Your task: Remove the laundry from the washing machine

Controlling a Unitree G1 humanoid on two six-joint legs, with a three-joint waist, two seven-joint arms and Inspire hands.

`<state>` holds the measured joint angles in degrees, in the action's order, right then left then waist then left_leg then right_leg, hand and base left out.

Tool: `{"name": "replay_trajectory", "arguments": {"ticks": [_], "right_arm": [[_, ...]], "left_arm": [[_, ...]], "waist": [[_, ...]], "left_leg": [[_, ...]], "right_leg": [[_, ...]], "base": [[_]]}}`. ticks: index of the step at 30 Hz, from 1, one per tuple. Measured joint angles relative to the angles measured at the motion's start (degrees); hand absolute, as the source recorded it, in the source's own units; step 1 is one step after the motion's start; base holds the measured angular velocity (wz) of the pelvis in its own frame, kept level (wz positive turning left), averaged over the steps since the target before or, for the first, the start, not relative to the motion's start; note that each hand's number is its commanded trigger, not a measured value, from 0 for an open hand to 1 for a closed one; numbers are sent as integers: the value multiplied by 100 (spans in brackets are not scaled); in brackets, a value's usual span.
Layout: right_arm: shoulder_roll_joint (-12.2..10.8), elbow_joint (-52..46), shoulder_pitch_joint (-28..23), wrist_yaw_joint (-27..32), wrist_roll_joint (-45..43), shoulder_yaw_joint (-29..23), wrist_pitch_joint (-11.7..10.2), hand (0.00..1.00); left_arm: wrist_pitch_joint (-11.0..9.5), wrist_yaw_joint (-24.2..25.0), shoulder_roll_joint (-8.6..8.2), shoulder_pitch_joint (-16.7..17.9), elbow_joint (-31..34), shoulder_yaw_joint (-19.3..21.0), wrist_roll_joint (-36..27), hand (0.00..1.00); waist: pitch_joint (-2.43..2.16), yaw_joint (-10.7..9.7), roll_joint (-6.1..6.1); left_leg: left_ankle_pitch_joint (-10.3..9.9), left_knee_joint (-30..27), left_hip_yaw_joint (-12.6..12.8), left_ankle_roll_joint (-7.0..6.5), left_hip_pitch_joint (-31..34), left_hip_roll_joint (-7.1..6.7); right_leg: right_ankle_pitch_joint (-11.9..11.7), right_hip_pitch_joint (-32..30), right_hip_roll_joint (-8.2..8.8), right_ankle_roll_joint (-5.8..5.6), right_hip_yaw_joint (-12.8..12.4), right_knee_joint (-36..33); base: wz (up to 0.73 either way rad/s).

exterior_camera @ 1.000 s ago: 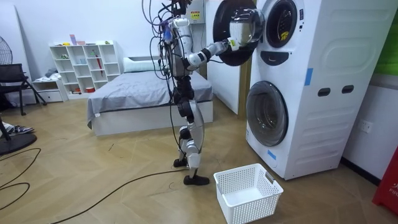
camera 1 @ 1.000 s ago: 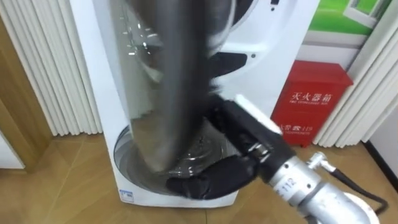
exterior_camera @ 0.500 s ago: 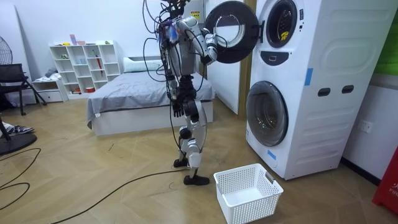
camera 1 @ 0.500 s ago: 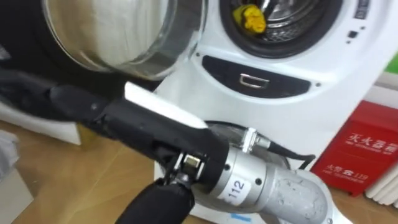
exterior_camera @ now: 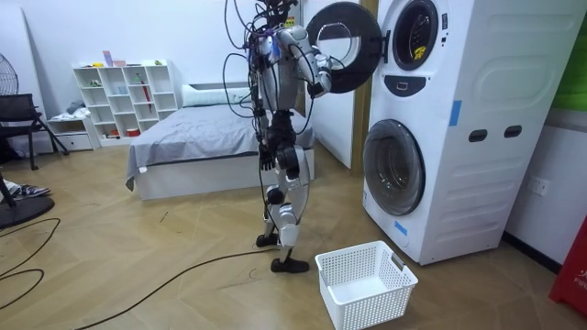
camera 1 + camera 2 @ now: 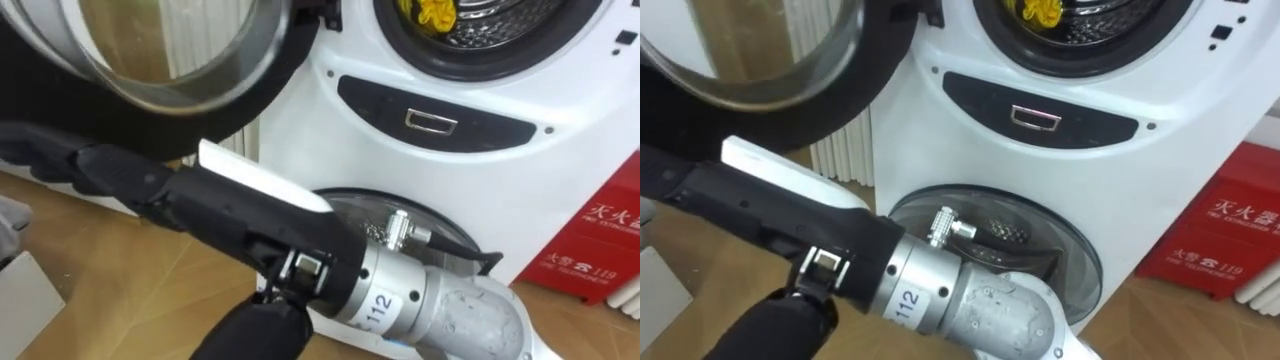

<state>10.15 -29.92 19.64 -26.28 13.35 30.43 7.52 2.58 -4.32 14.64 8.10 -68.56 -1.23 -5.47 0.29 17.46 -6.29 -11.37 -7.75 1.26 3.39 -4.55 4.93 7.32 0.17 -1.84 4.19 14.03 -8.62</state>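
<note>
Left eye view: the right hand (image 6: 185, 200), black, comes in from the lower right on a silver forearm and reaches left across the picture. Its fingers (image 6: 60, 160) are stretched out straight, nothing grasped. They lie in front of the dark rim of the round glass-bowled door (image 6: 170, 50), which is swung open at upper left. Contact with the rim cannot be told. The white stacked washing machine (image 6: 330, 140) is straight ahead. A yellow crumpled piece of clothing (image 6: 430, 15) lies inside the upper steel drum, at the top edge of the picture, well apart from the hand. A red metal box (image 6: 605, 235) stands on the floor to the right of the machine. A brown wooden floor (image 6: 100, 270) shows at lower left.

Room view: the robot stands upright on the wood floor, facing the stacked machine. Its right arm is raised and the hand is at the lower edge of the open upper door. A white plastic laundry basket with lattice walls (image 5: 365, 282) sits on the floor near the robot's feet, in front of the lower unit. A grey-covered bed (image 5: 183, 147) and a white cube shelf (image 5: 124, 96) are behind the robot, at the room view's left.

Right eye view: same scene. The yellow clothing is in the upper drum and the hand is extended flat to the left. The closed lower round door (image 6: 1070, 250) shows behind the forearm.
</note>
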Motion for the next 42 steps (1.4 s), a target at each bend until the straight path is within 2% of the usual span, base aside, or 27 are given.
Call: {"name": "replay_trajectory", "arguments": {"ticks": [6,10,16,18,21,27,34,38,40,42], "right_arm": [[33,46,-88,-7,-40,0,-3,0],[195,46,-266,-7,-42,-2,-2,0],[290,46,-415,93,-272,-26,-2,0],[386,46,-477,111,-373,-30,0,0],[412,52,-602,108,-417,-87,0,0],[566,54,-860,109,-417,-370,0,0],[599,89,-965,98,-426,-477,-2,0],[603,418,-1157,28,-497,-474,6,0],[624,642,-1226,-1,-630,-473,6,0],[723,945,-1395,1,-720,-467,16,0]], "left_arm": [[1,-19,-31,-75,-26,-29,-3,0],[12,-39,-52,-94,-34,-43,0,0],[87,-44,-59,-111,-12,-60,-4,0],[95,-44,-89,-112,-10,-61,-2,0],[113,-44,-116,-109,-24,-60,-10,0],[114,-44,-149,-106,-83,-60,-60,0],[119,-43,-186,-165,-129,-69,-64,0],[127,-41,-183,-180,-120,-66,-60,0],[137,-34,-181,-189,-111,-31,-61,0],[217,-24,-162,-223,-85,-2,-69,0]], "waist": [[15,-26,-12],[17,-33,-10],[47,-183,36],[71,-276,72],[93,-358,128],[73,-466,188],[71,-477,185],[61,-466,179],[50,-468,173],[-9,-458,150]], "left_leg": [[1,-5,2,-1,16,-29],[2,-6,14,-3,18,-58],[2,-7,60,-4,11,-66],[2,-7,59,-4,16,-66],[2,-8,52,-4,9,-67],[2,-7,46,-4,-18,-59],[1,-8,55,-6,-11,-63],[0,-16,54,-7,-4,-70],[0,-17,69,-7,2,-69],[6,-23,120,-17,51,-67]], "right_leg": [[59,3,31,-7,-10,-18],[58,3,61,-22,-15,-28],[49,7,64,-36,-61,-21],[49,7,64,-37,-60,-14],[49,12,66,-38,-54,-12],[48,42,65,-39,-36,-17],[49,52,69,-40,-31,-10],[47,57,70,-43,-49,-12],[47,51,71,-43,-45,-19],[45,-5,73,-44,-47,-28]], "base": [[5],[3],[-3],[0],[0],[0],[3],[3],[0],[0]]}}
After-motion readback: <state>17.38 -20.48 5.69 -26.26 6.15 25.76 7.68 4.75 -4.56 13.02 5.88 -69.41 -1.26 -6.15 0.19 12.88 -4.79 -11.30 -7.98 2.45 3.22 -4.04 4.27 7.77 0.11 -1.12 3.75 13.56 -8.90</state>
